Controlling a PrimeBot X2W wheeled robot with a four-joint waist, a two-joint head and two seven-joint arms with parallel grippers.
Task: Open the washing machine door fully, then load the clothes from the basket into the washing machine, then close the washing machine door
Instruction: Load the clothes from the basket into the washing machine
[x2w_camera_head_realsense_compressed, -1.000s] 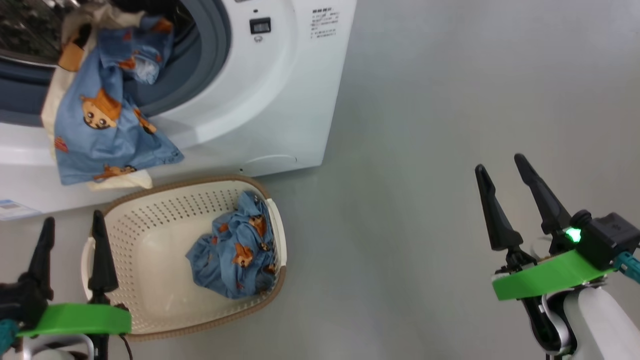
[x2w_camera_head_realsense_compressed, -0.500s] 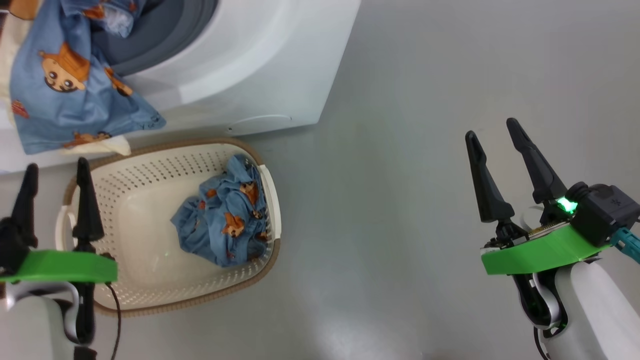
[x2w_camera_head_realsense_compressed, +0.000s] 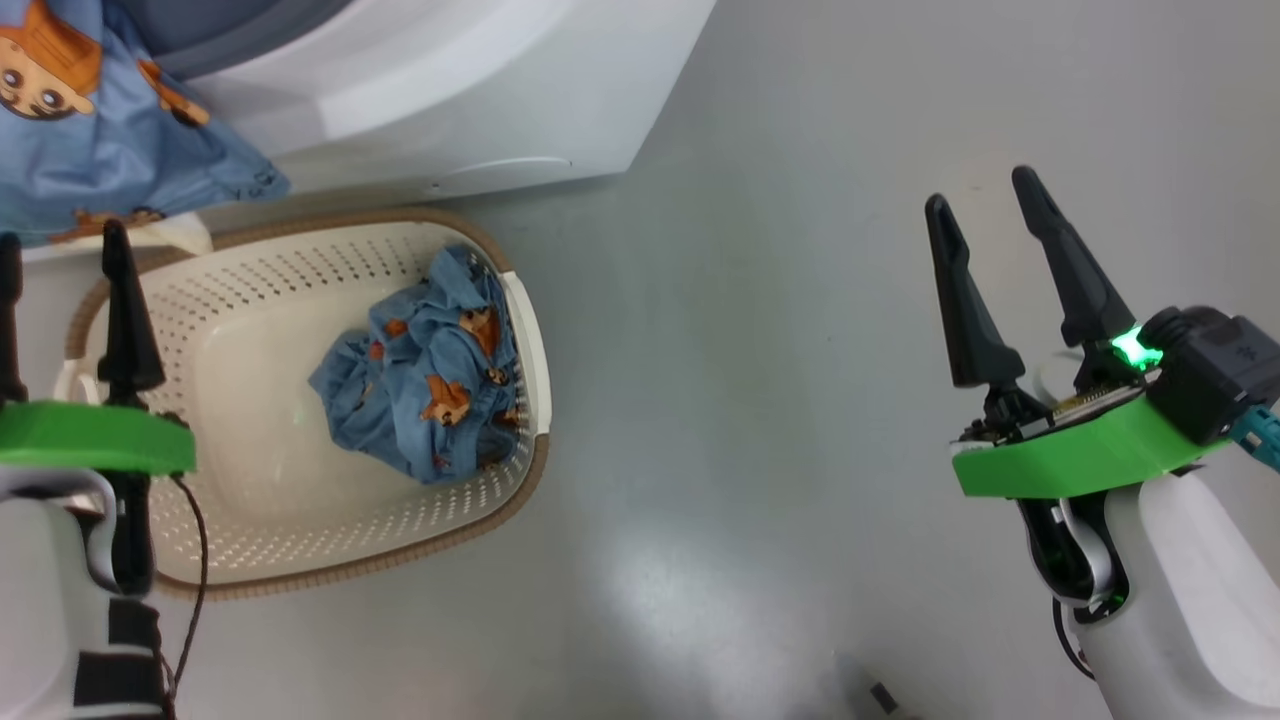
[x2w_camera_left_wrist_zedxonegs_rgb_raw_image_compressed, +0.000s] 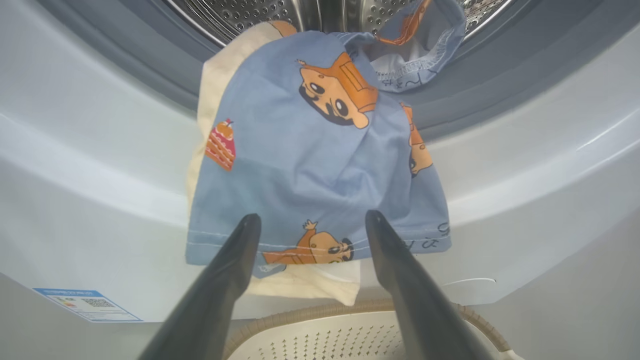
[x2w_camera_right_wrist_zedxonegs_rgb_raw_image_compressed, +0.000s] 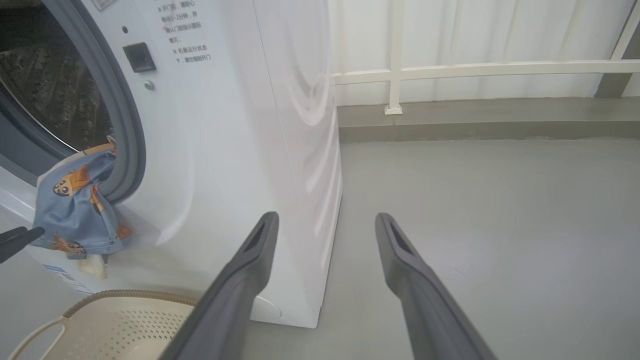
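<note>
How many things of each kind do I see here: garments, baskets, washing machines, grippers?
Light-blue garments: 2 (hanging garment, basket garment)
Basket: 1
Washing machine: 1
Grippers: 2 (left gripper, right gripper)
Total: 6

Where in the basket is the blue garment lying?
In the head view the crumpled blue garment lies against the right wall of the basket, which stands before the washing machine.
</note>
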